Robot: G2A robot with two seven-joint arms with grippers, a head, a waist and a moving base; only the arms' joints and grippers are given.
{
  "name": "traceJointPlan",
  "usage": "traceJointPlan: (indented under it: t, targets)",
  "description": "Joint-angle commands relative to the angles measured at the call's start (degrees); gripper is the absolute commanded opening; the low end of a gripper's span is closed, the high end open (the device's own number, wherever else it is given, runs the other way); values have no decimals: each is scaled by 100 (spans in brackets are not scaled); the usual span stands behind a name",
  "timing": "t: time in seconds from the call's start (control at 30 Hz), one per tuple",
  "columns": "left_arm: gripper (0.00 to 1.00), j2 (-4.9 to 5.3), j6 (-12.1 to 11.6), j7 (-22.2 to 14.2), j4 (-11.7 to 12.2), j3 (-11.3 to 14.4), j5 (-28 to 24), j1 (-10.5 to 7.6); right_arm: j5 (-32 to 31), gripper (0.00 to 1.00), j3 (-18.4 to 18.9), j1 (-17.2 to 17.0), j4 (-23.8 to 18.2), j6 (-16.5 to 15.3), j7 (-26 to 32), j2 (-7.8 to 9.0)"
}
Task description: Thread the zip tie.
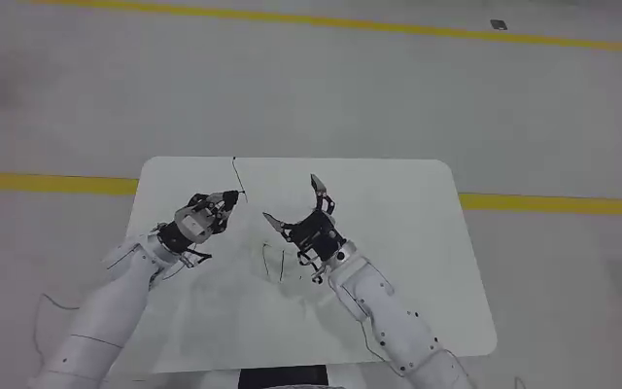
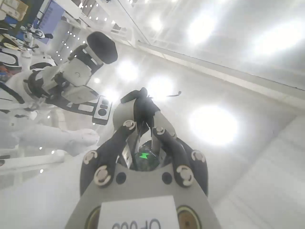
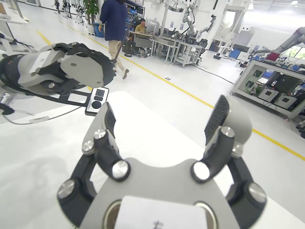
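Zip tie (image 1: 236,175) in left tool (image 1: 230,198), beside right tool (image 1: 292,200)

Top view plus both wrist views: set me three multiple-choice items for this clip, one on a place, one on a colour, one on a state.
1. Where is the zip tie?
A. Flat on the floor.
B. Pinched in the left hand, over the table.
C. In the right hand.

2. What colour is the zip tie?
A. Black.
B. Yellow.
C. Red.

3. How is the right hand?
A. Shut on the zip tie.
B. Shut on nothing.
C. Open, with nothing between its fingers.

Key:
1 B: the top view shows the thin strip sticking out of the closed left hand above the table.
2 A: the strip reads dark against the white table.
3 C: the right wrist view shows the fingers spread wide, with only the table between them.
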Motion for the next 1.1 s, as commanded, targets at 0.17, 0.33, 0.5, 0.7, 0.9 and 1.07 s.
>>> traceJointPlan:
  t: [0.17, 0.33, 0.5, 0.7, 0.9, 1.07]
  targets:
    - [0, 91, 0, 253, -68, 503, -1384, 25, 0, 100, -300, 151, 22, 334, -259, 82]
    - [0, 180, 0, 227, -62, 717, -1576, -9, 0, 77, -528, 247, 38, 557, -452, 149]
    - [0, 180, 0, 227, -62, 717, -1576, -9, 0, 35, -701, 331, 50, 681, -508, 204]
    - [0, 180, 0, 227, -62, 717, -1576, -9, 0, 23, -918, 464, 96, 750, -491, 255]
    - [0, 180, 0, 227, -62, 717, -1576, -9, 0, 17, -1091, 612, 153, 737, -469, 266]
    - [0, 180, 0, 227, -62, 717, -1576, -9, 0, 18, -1213, 726, 213, 756, -441, 269]
